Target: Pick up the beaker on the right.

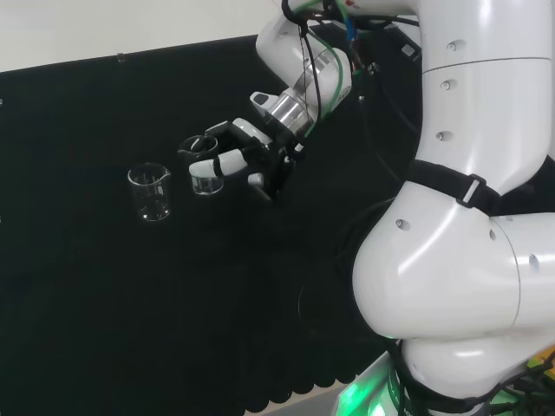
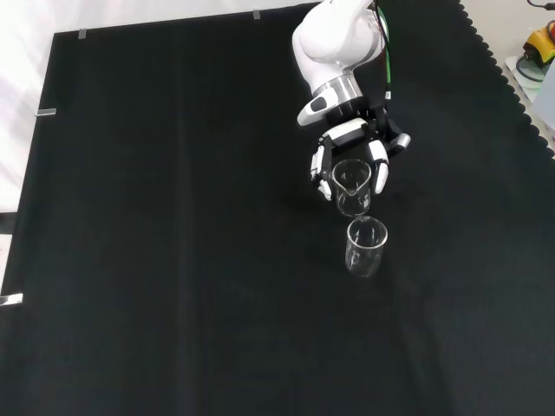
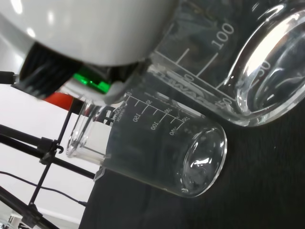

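One clear glass beaker stands on the black cloth and another is held in a hand. In the head view one beaker (image 1: 206,178) is on the right and the other beaker (image 1: 149,192) stands free to its left. The hand (image 1: 251,152) has its fingers curled round the right beaker, one black finger behind it and a white fingertip (image 1: 218,163) in front. In the front view the held beaker (image 2: 351,187) sits between the fingers (image 2: 379,166) of the hand (image 2: 351,139), with the free beaker (image 2: 366,246) just below it. The wrist view shows the held beaker (image 3: 248,71) close up and the free beaker (image 3: 157,148) beyond. I cannot tell whether the held beaker touches the cloth.
The arm's white links (image 1: 468,225) rise at the right of the head view. The cloth's scalloped edge (image 2: 512,78) runs down the front view's right side, with a yellow and red item (image 2: 542,39) beyond it. Black stand legs (image 3: 43,148) show off the bench.
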You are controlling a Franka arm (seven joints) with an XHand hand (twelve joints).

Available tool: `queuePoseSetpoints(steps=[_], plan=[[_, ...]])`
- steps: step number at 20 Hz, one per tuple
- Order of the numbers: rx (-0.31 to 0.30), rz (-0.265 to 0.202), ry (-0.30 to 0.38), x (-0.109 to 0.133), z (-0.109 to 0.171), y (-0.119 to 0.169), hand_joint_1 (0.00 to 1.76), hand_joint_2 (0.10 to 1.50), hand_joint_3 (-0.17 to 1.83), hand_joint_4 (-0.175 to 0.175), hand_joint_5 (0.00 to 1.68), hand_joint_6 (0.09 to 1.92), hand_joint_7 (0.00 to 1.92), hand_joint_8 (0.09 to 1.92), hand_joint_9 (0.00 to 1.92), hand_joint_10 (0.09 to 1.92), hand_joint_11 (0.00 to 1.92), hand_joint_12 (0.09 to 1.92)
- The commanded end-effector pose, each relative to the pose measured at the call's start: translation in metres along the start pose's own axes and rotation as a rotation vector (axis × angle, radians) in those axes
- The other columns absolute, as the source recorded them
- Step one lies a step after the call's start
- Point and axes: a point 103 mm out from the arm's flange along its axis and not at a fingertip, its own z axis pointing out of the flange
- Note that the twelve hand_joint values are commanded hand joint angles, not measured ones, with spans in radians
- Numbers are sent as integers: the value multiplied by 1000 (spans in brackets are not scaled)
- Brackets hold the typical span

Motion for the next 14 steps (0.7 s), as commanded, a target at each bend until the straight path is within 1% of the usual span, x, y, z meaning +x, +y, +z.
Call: queuePoseSetpoints(steps=[1,2,3,4,5,6,8,10,14], plan=[[21,-19,-27,7,-11,-6,1316,507,821,52,1354,579,1649,87,1460,87,958,945],[26,-24,-38,9,-12,-6,1320,555,735,-31,1375,498,1628,87,1463,87,959,939],[30,-30,-54,11,-13,-7,1322,605,644,-96,1402,402,1609,87,1466,87,960,930],[33,-36,-69,14,-14,-7,1324,637,585,-135,1421,337,1597,87,1468,87,962,924],[36,-40,-82,16,-15,-8,1325,655,552,-156,1432,299,1590,87,1470,87,962,920],[38,-43,-94,17,-16,-8,1325,664,535,-167,1438,279,1587,87,1471,87,963,918],[41,-47,-119,21,-18,-9,1325,671,522,-174,1443,263,1585,87,1472,87,964,917],[42,-49,-133,23,-19,-10,1325,672,519,-175,1445,257,1584,87,1473,87,964,916],[37,-53,-139,27,-19,-11,1326,672,519,-175,1448,252,1585,87,1475,87,965,915]])
